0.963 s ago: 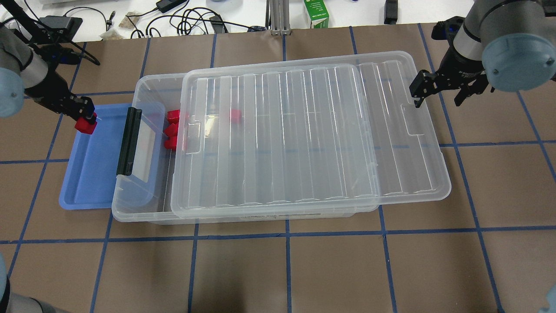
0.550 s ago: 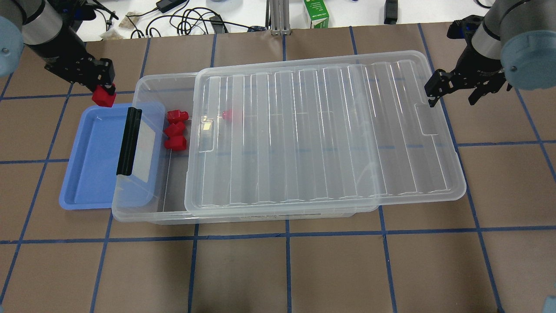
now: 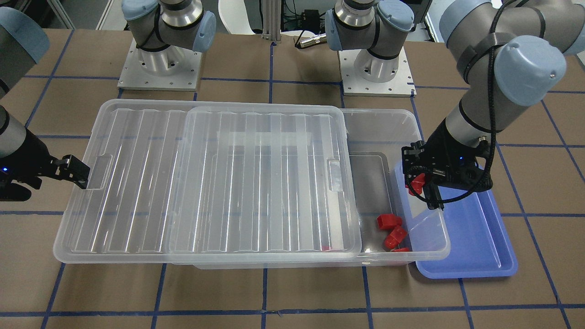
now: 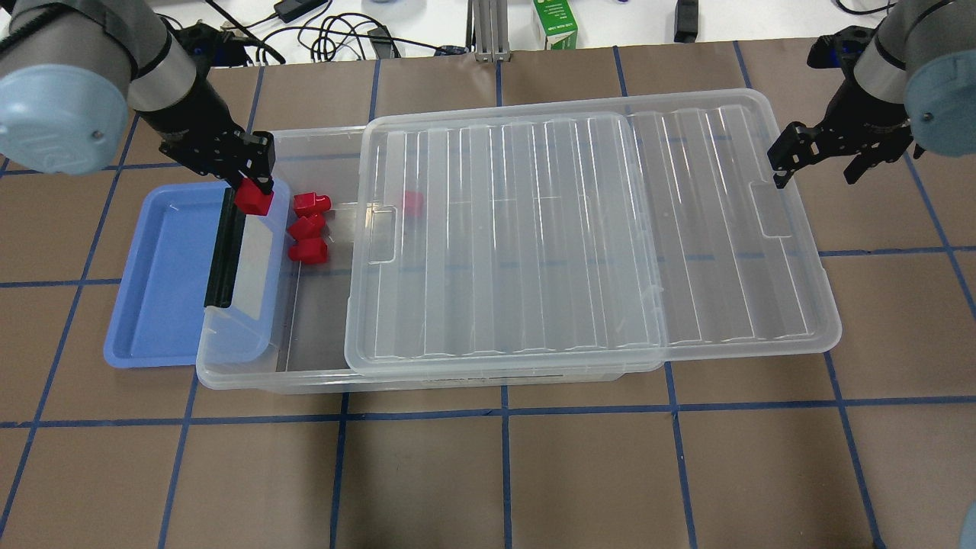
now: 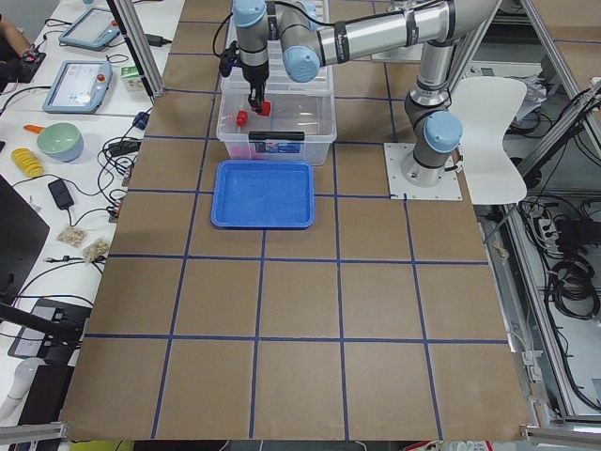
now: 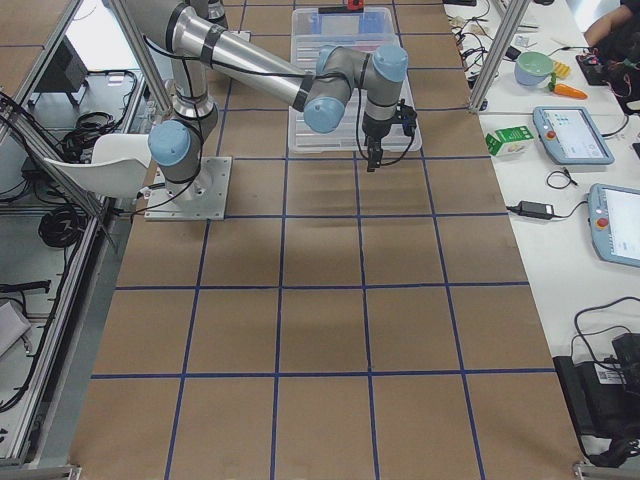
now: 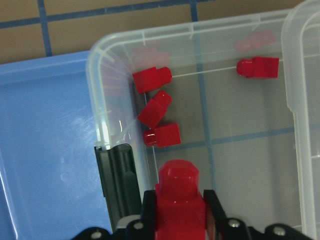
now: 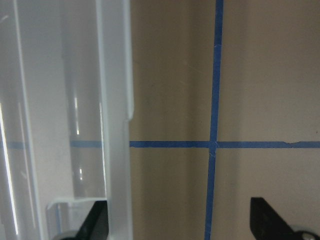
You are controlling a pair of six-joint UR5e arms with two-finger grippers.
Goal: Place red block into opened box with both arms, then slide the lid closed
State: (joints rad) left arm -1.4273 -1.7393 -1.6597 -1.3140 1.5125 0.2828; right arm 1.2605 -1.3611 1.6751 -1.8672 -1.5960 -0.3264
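Note:
My left gripper [image 4: 255, 191] is shut on a red block [image 4: 253, 200] and holds it over the left end of the box [image 4: 229, 374], just above the black latch bar [image 4: 225, 252]. In the left wrist view the red block [image 7: 179, 200] sits between the fingers, above the box rim. Several other red blocks [image 4: 309, 226] lie inside the box, one of them under the lid [image 4: 595, 229]. The lid rests on the box, shifted right and overhanging that end. My right gripper [image 4: 820, 164] is open, with the lid's right short edge [image 8: 115, 125] between its fingers.
A blue tray [image 4: 160, 282] lies partly under the box's left end. Beyond the far table edge are cables and a green carton [image 4: 555, 23]. Both arm bases [image 3: 160, 68] stand on the near side of the box. Brown table with blue tape lines lies in front.
My left gripper carried the red block from the blue tray's far left corner rightward to the box's left end. The lid slid right, and my right gripper moved right with it.

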